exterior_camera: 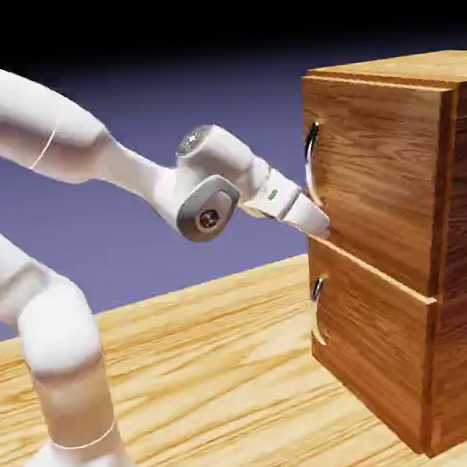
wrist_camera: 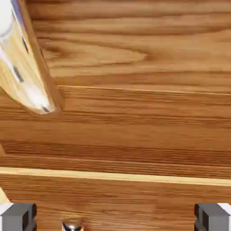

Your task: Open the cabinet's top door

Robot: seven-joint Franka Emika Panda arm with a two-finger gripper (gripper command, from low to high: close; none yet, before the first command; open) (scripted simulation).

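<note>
Claw (exterior_camera: 317, 219) wide open, at top door (exterior_camera: 373, 179) btm edge.

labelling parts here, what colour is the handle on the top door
Shiny silver handle on the reddish-brown wood-grain top door; it shows best in the hand view.

Rendered simulation, wooden table (exterior_camera: 209, 350), blue-violet backdrop (exterior_camera: 186, 111)

Lighting's pretty even and bright on my end, clean render, no blur or edge warping. The tall reddish-brown wood-grain cabinet (exterior_camera: 399, 242) looks brighter on top, darker down its front. My hand view is all warm wood, with strong white glare streaks on the curved silver handle (wrist_camera: 20, 63), which drops a soft shadow beside it.
</note>
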